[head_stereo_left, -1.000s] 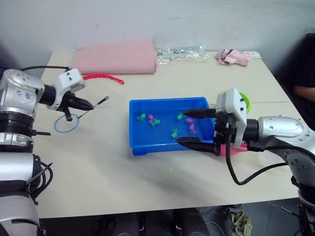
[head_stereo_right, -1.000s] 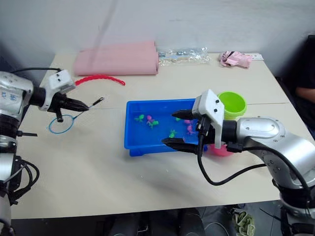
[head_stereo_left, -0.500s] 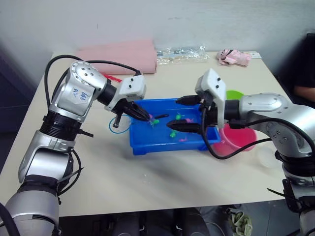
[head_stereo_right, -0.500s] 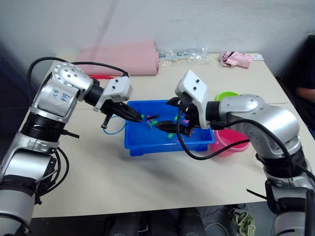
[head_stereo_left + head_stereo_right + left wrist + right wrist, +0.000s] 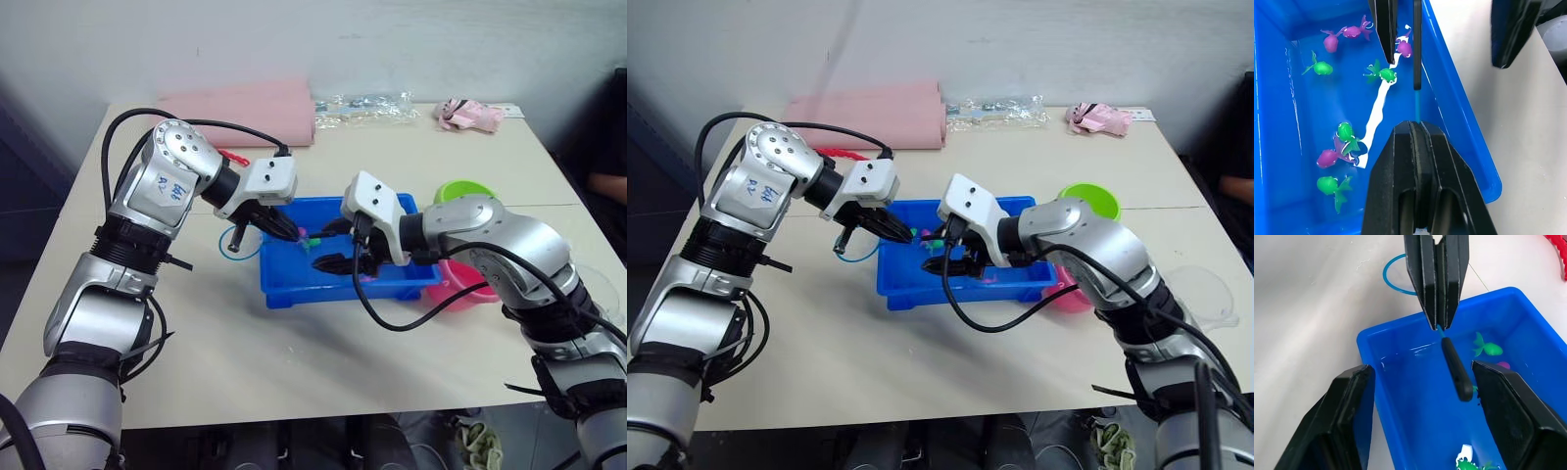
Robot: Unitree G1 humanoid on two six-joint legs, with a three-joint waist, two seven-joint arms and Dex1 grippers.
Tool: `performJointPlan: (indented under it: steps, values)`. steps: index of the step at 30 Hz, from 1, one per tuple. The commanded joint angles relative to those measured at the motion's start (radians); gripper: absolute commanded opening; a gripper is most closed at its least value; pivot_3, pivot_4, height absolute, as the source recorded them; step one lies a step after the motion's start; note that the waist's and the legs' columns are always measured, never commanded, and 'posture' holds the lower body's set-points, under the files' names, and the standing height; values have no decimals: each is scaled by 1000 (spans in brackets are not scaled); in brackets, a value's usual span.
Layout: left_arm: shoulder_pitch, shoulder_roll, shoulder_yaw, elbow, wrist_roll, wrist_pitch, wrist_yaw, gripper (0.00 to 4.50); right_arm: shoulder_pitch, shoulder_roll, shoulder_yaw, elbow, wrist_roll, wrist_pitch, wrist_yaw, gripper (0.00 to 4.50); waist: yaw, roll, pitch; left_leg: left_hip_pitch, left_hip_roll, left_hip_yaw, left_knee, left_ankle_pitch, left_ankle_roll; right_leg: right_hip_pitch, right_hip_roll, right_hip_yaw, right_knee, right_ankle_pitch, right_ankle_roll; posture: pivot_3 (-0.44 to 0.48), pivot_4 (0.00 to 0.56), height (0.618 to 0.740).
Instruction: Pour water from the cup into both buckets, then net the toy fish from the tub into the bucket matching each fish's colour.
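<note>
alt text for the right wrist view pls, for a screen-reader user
The left end effector, shut on the net by its thin handle, holds the dark handle out over the water-filled blue tub. The net's light blue hoop lies over the table beyond the tub's rim. The right end effector is open, its black fingers framing the tub, where toy fish float.

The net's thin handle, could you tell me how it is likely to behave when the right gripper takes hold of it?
The net is pinched near its hoop by the left gripper, so the dark handle sticks out unsupported and may swing. It looks thin and smooth, so it could slip. The right gripper stands open around it.
</note>
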Motion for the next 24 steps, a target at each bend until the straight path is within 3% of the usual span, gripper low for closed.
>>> performJointPlan:
  steps: [1, 2, 5, 8, 11, 13, 14, 15, 20, 23, 24]
  values:
    - [-24, -3, 13, -38, -14, -24, -19, 0, -24, 21, -5, 13, -38, -42, 24, 2273, -1, 0, 0, 0, 0, 0, 0, 0, 0, 0, 0, 0, 0, 0, 0, 0, 150, 738]
    - [-22, -2, 13, -41, -15, -27, -20, 0, -25, 30, -6, 20, -42, -46, 20, 1584, -1, 0, 0, 0, 0, 0, 0, 0, 0, 0, 0, 0, 0, 0, 0, 0, 150, 738]
    - [-14, 1, 11, -50, -15, -27, -22, 0, -28, 47, -8, 28, -55, -61, 15, 709, -1, 0, 0, 0, 0, 0, 0, 0, 0, 0, 0, 0, 0, 0, 0, 0, 150, 738]
    - [-11, 1, 10, -54, -14, -28, -20, 0, -27, 53, -12, 16, -54, -57, 18, 709, -1, 0, 0, 0, 0, 0, 0, 0, 0, 0, 0, 0, 0, 0, 0, 0, 150, 738]
    - [-10, 1, 10, -57, -14, -29, -19, 0, -25, 56, -23, 3, -42, -35, 23, 1434, -2, 0, 0, 0, 0, 0, 0, 0, 0, 0, 0, 0, 0, 0, 0, 0, 150, 738]
    - [-10, 1, 12, -65, -19, -21, -22, 0, -25, 57, -26, 0, -51, -41, 24, 2191, -1, 0, 0, 0, 0, 0, 0, 0, 0, 0, 0, 0, 0, 0, 0, 0, 150, 738]
    - [-11, 1, 12, -70, -22, -16, -24, 0, -27, 57, -29, -2, -53, -39, 25, 3010, -1, 0, 0, 0, 0, 0, 0, 0, 0, 0, 0, 0, 0, 0, 0, 0, 150, 738]
    - [-11, 0, 13, -72, -23, -13, -25, 0, -28, 58, -32, -5, -53, -38, 26, 3174, -1, 0, 0, 0, 0, 0, 0, 0, 0, 0, 0, 0, 0, 0, 0, 0, 150, 738]
    - [-17, -4, 11, -64, -20, -16, -22, 0, -35, 68, -51, -11, -50, -28, 16, 3174, -2, 0, 0, 0, 0, 0, 0, 0, 0, 0, 0, 0, 0, 0, 0, 0, 150, 738]
    - [-22, -7, 9, -62, -21, -15, -15, 0, -32, 70, -55, -10, -56, -28, 15, 2404, -1, 0, 0, 0, 0, 0, 0, 0, 0, 0, 0, 0, 0, 0, 0, 0, 150, 738]
    - [-24, -9, 9, -60, -21, -14, -15, 0, -31, 71, -56, -8, -58, -29, 17, 1840, -1, 0, 0, 0, 0, 0, 0, 0, 0, 0, 0, 0, 0, 0, 0, 0, 150, 738]
